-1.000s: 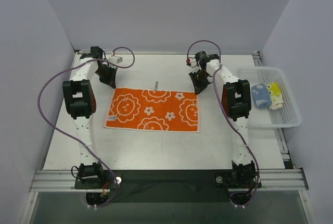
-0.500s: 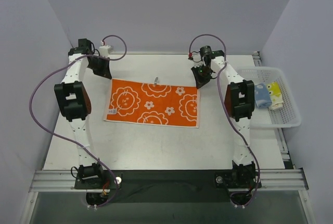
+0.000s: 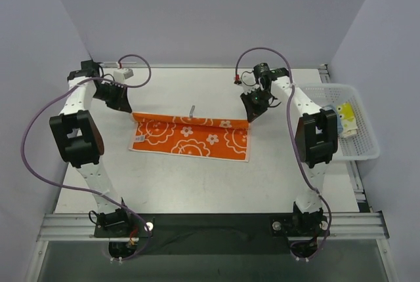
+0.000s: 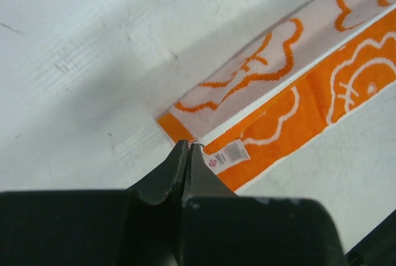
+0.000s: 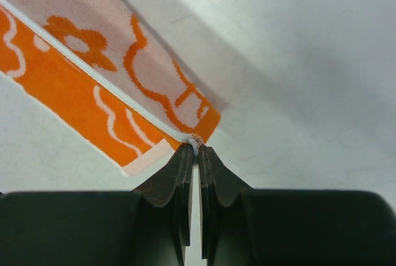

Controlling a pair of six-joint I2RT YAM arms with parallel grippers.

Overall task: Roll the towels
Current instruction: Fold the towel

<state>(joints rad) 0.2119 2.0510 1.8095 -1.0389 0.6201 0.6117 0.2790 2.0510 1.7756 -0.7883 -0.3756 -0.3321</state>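
Observation:
The orange towel [image 3: 197, 141] with white flower outlines lies mid-table, its far edge held up off the table. My left gripper [image 3: 125, 107] is shut on the towel's far left corner [image 4: 190, 142]. My right gripper [image 3: 249, 115] is shut on the far right corner [image 5: 195, 140]. Both hold the far edge well above the table. A light blue towel [image 3: 329, 120] and a yellow towel [image 3: 346, 119] lie rolled in the basket at the right.
A white mesh basket [image 3: 341, 154] stands at the table's right edge. A small grey loop is attached to the towel's far edge. Purple cables loop over both arms. Grey walls close in the table on three sides.
Both grippers went to the towel's far corners, shut on them and lifted the far edge off the table. The towel looks narrower front to back.

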